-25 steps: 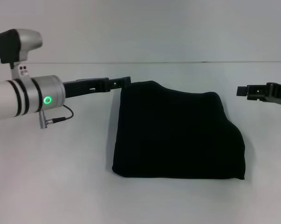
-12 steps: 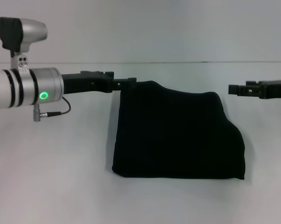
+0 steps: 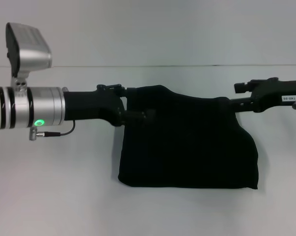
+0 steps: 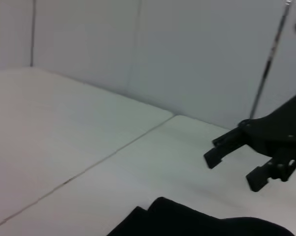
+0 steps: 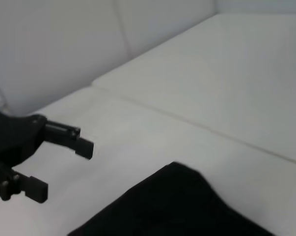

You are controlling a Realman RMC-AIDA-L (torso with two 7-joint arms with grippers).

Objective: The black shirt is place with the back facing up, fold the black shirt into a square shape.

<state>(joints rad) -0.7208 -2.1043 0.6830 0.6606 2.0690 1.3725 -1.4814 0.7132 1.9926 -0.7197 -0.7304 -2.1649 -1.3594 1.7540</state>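
Black shirt (image 3: 187,142) unmoved, folded; both end effectors, left (image 3: 147,117) and right (image 3: 233,104), fingers spread, now closer over its far corners

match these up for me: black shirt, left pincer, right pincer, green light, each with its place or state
1 black shirt
2 left pincer
3 right pincer
4 green light

a open, at the shirt's far right corner
b folded, lying on the table
c glowing
d open, at the shirt's far left corner

Pairs: 1-b, 2-d, 3-a, 4-c
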